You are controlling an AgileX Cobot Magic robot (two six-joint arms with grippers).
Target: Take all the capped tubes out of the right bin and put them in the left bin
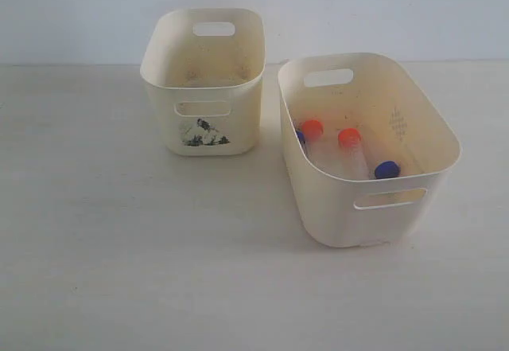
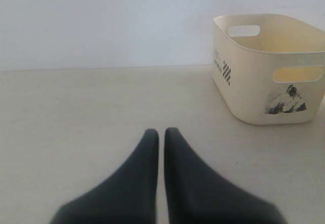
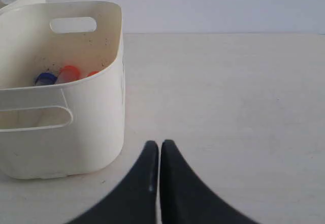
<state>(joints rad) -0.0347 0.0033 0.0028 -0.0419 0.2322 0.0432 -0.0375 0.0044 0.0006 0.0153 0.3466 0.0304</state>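
Note:
The right bin (image 1: 413, 120), wide and cream, holds the capped tubes: two orange caps (image 1: 312, 128) (image 1: 348, 137), one blue cap (image 1: 386, 169) near the front wall and another blue cap (image 1: 301, 137) against the left wall. The right wrist view shows this bin (image 3: 96, 127) with a blue cap (image 3: 45, 77) and an orange cap (image 3: 69, 72) inside. The left bin (image 1: 199, 88), smaller with a picture sticker, looks to hold nothing; it appears in the left wrist view (image 2: 249, 92). My left gripper (image 2: 160, 131) and right gripper (image 3: 159, 142) are shut, holding nothing, well above the table and apart from the bins. Neither shows in the exterior view.
Both bins stand on a pale table (image 1: 119, 255) against a white wall (image 1: 71, 9). The two bins sit close together with a narrow gap between them.

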